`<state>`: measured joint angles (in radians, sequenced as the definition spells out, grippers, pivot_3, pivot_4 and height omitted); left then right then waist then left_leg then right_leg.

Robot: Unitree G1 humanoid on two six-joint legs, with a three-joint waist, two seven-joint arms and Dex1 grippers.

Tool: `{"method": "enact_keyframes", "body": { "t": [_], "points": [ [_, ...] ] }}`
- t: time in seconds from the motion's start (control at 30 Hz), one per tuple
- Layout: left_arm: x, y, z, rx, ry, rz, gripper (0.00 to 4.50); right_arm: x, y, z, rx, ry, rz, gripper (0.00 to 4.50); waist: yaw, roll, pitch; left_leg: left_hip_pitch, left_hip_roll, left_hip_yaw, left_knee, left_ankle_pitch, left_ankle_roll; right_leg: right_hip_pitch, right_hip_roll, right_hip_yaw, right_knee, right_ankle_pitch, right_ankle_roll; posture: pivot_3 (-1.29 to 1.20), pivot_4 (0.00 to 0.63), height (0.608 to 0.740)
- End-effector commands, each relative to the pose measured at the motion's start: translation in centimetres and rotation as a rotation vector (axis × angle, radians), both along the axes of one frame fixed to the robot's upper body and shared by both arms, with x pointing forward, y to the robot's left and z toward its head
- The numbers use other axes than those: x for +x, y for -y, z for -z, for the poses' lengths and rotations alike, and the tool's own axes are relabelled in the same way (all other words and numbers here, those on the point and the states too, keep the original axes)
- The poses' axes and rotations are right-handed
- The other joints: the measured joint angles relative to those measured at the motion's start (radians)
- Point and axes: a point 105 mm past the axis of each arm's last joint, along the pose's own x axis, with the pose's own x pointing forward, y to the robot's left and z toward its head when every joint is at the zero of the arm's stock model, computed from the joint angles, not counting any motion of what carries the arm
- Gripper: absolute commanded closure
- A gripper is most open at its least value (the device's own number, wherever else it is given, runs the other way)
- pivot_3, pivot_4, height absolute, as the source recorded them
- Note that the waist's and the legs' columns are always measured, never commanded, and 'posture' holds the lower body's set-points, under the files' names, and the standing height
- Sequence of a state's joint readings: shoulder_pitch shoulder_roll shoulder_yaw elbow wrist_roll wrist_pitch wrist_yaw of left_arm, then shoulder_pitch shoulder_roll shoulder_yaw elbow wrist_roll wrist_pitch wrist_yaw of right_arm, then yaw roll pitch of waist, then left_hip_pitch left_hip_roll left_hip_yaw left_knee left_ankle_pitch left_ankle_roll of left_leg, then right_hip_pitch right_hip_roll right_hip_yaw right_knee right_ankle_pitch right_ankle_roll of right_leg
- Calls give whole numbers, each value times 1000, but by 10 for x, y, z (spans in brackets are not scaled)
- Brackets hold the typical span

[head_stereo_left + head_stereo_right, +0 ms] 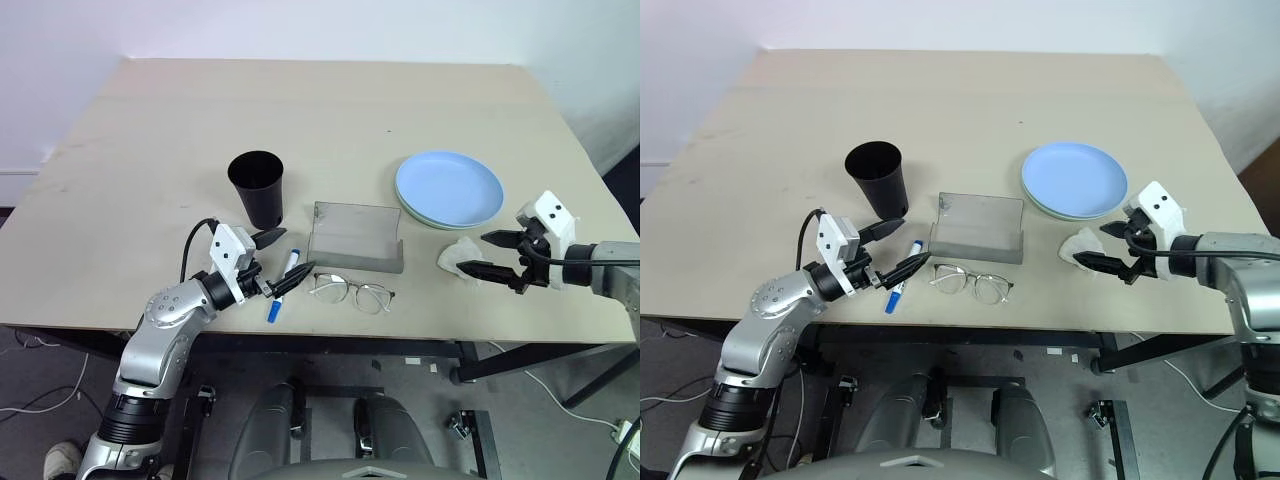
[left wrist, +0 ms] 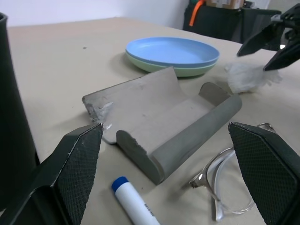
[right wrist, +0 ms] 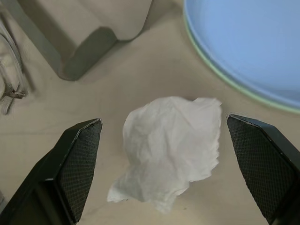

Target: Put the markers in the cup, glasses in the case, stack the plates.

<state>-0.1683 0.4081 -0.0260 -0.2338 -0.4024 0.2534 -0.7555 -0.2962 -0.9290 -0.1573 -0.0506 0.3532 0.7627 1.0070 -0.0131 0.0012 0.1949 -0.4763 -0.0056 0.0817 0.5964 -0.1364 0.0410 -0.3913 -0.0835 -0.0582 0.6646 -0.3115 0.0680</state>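
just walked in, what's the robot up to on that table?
Tidying, partly done. The blue plate already sits on the green plate. The marker lies on the table by the open left gripper, near the empty cup. The glasses lie in front of the open case. The right gripper is open over a crumpled tissue, holding nothing.

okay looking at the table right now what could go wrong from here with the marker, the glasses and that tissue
1. The marker lies right beside the glasses; the open left gripper reaching for it could nudge the wire frame.
2. The open right gripper frames a crumpled tissue, its task item, and might grab that too loosely.
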Motion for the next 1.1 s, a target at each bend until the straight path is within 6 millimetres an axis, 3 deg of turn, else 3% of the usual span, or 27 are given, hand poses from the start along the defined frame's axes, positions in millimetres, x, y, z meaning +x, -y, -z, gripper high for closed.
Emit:
{"method": "enact_keyframes", "body": {
  "t": [0.03,0.2,0.47,0.63,0.73,0.87,1.0,1.1],
  "points": [
    [-1,4,-8,-8,30,17,0,4,1,2,-37,20,1,39,0,0,0,0,0,0,0,0,0,0,0,0,0,0,0,0,150,727],
    [-1,4,-8,-8,31,16,0,8,-1,7,-67,26,-10,1645,2,0,0,0,0,1,0,0,0,0,0,0,0,0,0,0,150,727],
    [-2,1,-8,-2,30,6,0,8,-4,-18,-35,100,-51,4486,2,0,0,0,0,1,0,0,0,0,0,0,0,0,0,0,150,727],
    [-4,1,-8,-1,26,6,0,21,-15,-82,184,298,-30,4486,-2,0,0,0,0,1,0,0,0,0,0,0,0,0,0,0,150,727],
    [-3,0,-8,0,25,2,0,40,-18,-98,246,353,32,4486,-2,0,0,0,2,1,0,0,0,-1,0,-1,0,2,1,0,150,727],
    [-3,0,-10,1,27,-1,0,69,-24,-91,213,373,98,4486,0,0,0,0,3,2,0,0,0,-2,0,-2,-1,2,0,0,150,727],
    [-5,-4,-10,10,28,-17,0,99,-26,-64,140,298,195,4486,-1,0,0,-2,2,7,0,0,0,-4,-4,-2,-1,3,-1,0,150,727],
    [-6,-7,-10,14,28,-29,0,111,-27,-55,115,261,229,4486,-1,0,0,-2,2,9,0,0,1,-5,-4,-2,-1,4,-1,0,150,727]
  ]
}}
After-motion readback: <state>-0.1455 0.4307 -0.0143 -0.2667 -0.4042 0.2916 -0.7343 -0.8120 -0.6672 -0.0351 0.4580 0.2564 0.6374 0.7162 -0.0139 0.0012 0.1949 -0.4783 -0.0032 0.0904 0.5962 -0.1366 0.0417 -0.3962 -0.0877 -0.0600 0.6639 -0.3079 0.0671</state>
